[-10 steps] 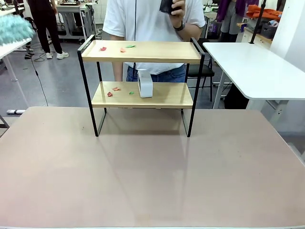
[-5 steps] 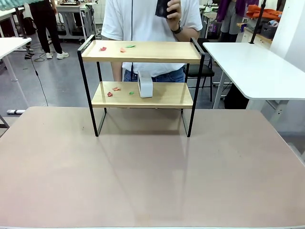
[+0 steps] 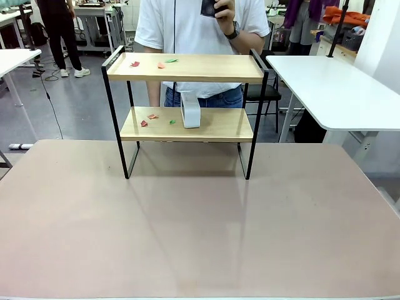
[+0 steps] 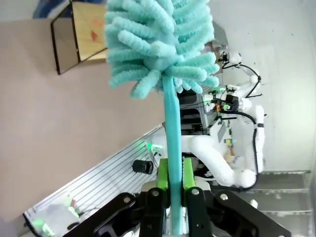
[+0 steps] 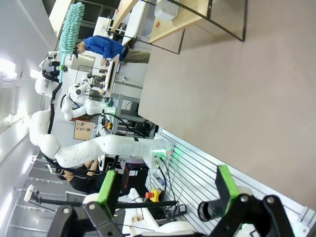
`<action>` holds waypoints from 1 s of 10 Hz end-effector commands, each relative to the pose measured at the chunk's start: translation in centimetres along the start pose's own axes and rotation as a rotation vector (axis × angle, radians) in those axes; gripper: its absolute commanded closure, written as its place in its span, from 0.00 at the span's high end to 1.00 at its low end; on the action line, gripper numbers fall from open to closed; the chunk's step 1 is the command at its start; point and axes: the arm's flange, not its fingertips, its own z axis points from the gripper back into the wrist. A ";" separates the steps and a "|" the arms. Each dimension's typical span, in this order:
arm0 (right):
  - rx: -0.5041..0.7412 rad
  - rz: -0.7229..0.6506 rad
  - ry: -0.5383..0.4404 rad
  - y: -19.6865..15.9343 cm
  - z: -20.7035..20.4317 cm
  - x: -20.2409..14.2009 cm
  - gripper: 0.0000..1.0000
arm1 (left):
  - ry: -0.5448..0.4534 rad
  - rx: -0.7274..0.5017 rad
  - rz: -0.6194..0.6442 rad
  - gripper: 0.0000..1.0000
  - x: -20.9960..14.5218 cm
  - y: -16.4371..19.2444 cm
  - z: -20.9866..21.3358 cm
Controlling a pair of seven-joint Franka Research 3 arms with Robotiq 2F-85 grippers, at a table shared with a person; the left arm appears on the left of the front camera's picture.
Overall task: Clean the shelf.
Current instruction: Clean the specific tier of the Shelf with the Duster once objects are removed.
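Teal duster [image 4: 163, 44] in left claw [image 4: 174, 174], littered shelf [image 3: 206, 67]

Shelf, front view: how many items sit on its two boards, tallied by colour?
Red scraps: 2
Orange scraps: 2
Green scraps: 2
White box: 1
Total on the shelf: 7

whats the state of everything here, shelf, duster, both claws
shelf: upright on the table, both boards strewn with coloured scraps
white box: standing on the lower board
duster: gripped by its handle, clear of the shelf
left claw: shut on the duster
right claw: open, empty
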 end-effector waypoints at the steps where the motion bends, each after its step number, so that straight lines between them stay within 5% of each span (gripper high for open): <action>1: 0.018 0.026 -0.012 0.1 0.0 0.1 1.00 | 0.001 0.039 -0.050 0.12 -0.5 -2.4 -4.7; 4: 0.018 0.026 -0.012 0.1 0.0 0.1 1.00 | 0.006 0.220 -0.134 0.00 -2.0 -4.1 -9.9; 10: 0.018 0.026 -0.012 0.1 0.0 0.1 1.00 | 0.155 0.396 -0.149 0.00 0.7 -4.9 -20.0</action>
